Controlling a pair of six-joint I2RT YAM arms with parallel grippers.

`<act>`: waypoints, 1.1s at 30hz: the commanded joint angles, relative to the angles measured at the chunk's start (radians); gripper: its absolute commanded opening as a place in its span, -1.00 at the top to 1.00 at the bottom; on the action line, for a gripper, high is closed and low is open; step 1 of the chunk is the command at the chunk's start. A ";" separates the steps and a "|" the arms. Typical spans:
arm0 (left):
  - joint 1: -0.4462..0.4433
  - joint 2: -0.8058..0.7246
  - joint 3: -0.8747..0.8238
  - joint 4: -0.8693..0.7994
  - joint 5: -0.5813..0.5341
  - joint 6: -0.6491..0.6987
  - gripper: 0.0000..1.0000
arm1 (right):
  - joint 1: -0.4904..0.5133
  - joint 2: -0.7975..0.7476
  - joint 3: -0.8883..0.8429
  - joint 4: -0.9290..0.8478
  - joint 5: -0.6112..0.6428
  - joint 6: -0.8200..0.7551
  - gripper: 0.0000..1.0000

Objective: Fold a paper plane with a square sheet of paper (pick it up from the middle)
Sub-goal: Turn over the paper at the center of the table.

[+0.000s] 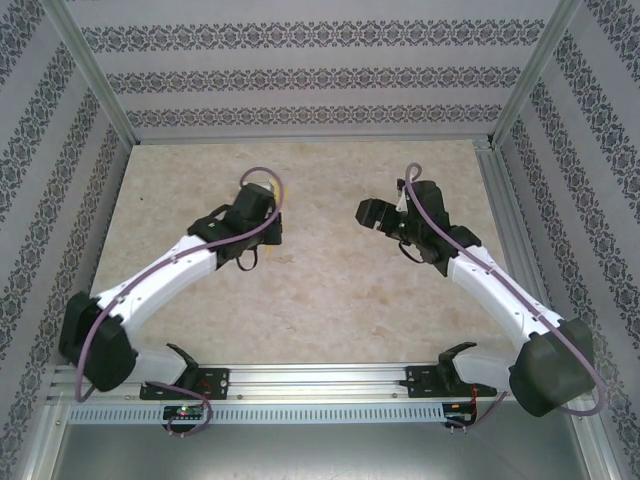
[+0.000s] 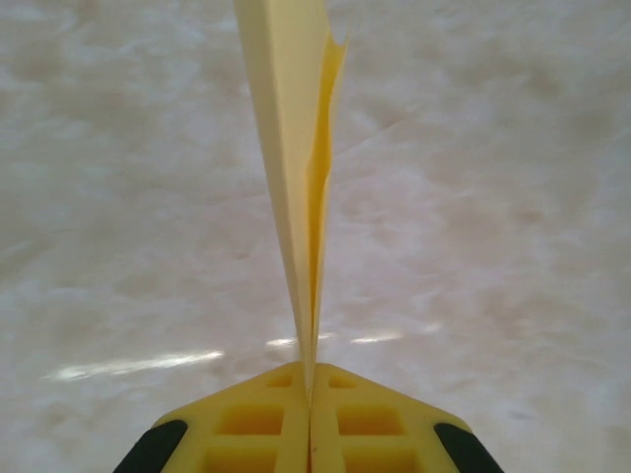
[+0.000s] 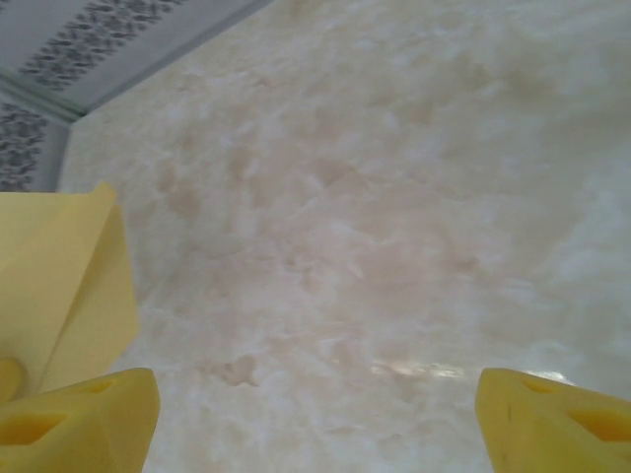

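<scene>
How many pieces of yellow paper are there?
1: the folded paper, pinched in the shut left gripper over the table, left of middle. Another could be hidden.

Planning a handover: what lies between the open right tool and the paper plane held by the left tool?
Only bare marbled tabletop separates the right tool from the paper plane; the top external view shows that stretch.

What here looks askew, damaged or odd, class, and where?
The paper plane, pinched on edge in the shut left pincer, looks slightly off: its layers gape apart toward the far end, and one edge has a small uneven notch. Nothing else stands out.
</scene>
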 commanded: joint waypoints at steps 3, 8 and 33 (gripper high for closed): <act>-0.099 0.240 0.166 -0.333 -0.461 0.035 0.84 | -0.014 -0.066 -0.055 -0.016 0.141 0.003 -0.68; -0.155 0.440 0.283 -0.376 -0.522 0.020 0.84 | -0.040 -0.085 -0.092 -0.009 0.141 0.042 -0.68; 0.073 0.158 -0.026 0.102 0.293 -0.050 -0.56 | 0.085 0.084 0.021 -0.063 0.178 0.021 -0.50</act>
